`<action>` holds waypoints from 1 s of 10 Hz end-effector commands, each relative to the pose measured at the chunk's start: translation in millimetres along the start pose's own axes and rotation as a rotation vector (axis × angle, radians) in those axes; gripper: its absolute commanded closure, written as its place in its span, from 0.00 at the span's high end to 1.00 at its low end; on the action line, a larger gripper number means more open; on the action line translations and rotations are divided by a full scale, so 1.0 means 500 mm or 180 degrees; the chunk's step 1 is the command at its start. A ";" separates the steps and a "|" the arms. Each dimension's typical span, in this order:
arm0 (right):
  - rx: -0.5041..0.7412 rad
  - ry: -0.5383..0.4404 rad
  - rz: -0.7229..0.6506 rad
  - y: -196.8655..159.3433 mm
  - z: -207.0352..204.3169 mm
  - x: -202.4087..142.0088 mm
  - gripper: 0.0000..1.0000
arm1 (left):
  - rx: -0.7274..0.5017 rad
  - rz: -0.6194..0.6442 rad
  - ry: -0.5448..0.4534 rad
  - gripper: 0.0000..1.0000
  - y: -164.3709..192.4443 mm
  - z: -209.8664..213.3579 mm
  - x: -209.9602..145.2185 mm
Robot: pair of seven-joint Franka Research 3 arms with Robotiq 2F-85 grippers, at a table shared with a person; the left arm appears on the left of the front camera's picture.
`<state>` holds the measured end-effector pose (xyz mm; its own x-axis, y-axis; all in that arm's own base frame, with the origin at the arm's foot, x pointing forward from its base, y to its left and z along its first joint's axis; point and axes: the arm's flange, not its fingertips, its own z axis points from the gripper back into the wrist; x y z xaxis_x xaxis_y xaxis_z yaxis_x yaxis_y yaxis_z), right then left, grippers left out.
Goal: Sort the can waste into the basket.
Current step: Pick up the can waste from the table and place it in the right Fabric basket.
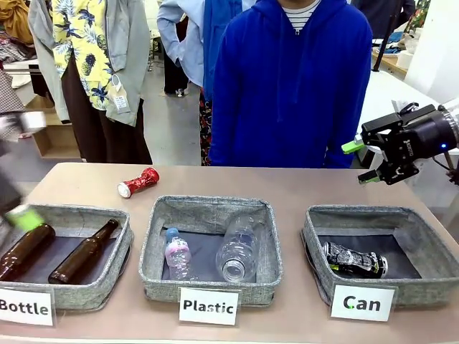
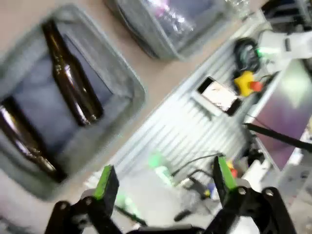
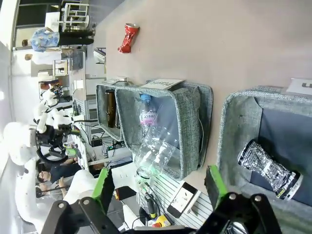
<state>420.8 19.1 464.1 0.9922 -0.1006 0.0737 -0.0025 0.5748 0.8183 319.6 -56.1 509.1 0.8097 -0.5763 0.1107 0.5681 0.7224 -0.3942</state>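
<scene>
Can basket [image 1: 423, 290] on tan table [image 1: 287, 183], red can [image 1: 138, 182] loose, left gripper [image 2: 163, 175] and right gripper [image 1: 361, 162] released, clothing [image 1: 86, 43] beyond

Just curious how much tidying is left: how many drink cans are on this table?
2. A black can lies inside the basket labelled "Can". A red can lies on its side on the bare table, left of centre, outside every basket. No others seem hidden.

The tan table [image 1: 287, 183] bears three grey woven baskets in a row near its front edge: the Bottle basket [image 1: 97, 287] at left, Plastic basket [image 1: 159, 285] in the middle, Can basket [image 1: 373, 211] at right. A shiny red can [image 1: 138, 182] lies on its side on the bare tabletop behind the left two, apart from both
</scene>
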 end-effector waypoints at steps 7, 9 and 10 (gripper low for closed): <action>0.0022 0.0017 0.0077 0.000 0.009 0.003 1.00 | 0.0835 -0.0319 -0.0027 1.00 0.109 -0.028 0.354; 0.0022 0.0017 0.0077 0.000 0.009 0.003 1.00 | 0.0835 -0.0319 -0.0027 1.00 0.109 -0.028 0.354; 0.0022 0.0017 0.0077 0.000 0.009 0.003 1.00 | 0.0835 -0.0319 -0.0027 1.00 0.109 -0.028 0.354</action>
<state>420.8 18.9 464.0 0.9923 -0.1001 0.0735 -0.0027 0.5744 0.8186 492.6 -126.3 491.1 0.7523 -0.6397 0.1578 0.6584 0.7389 -0.1431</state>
